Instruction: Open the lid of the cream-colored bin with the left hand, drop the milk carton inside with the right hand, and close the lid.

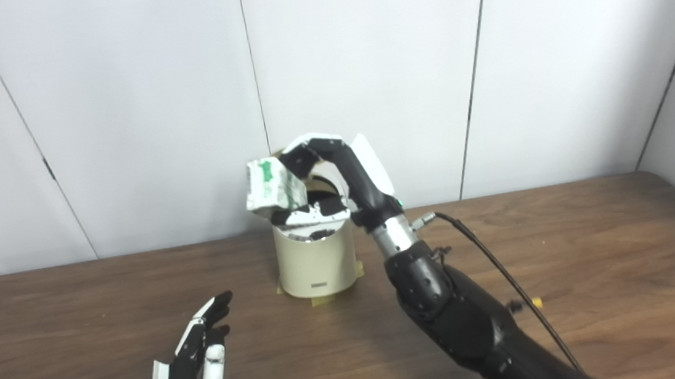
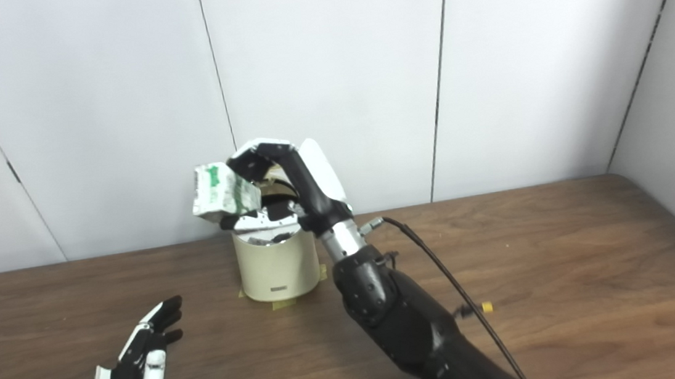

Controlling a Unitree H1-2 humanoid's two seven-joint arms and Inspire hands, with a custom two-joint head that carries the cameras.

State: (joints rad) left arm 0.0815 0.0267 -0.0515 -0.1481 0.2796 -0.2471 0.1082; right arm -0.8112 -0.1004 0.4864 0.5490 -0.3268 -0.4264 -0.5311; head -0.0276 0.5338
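The cream-colored bin (image 1: 315,263) stands on the wooden table (image 1: 597,251) near the back wall, its lid (image 1: 324,181) tipped up behind the opening. My right hand (image 1: 336,174) hovers over the bin's mouth, shut on the white and green milk carton (image 1: 271,186), which hangs tilted above the left rim. My left hand (image 1: 196,364) rests low at the front left, well apart from the bin, open with its fingers stretched out and nothing in it.
Yellow tape pieces (image 1: 323,300) mark the bin's foot. A black cable (image 1: 507,278) with a small yellow tag runs along my right forearm. White wall panels (image 1: 362,57) stand close behind the bin.
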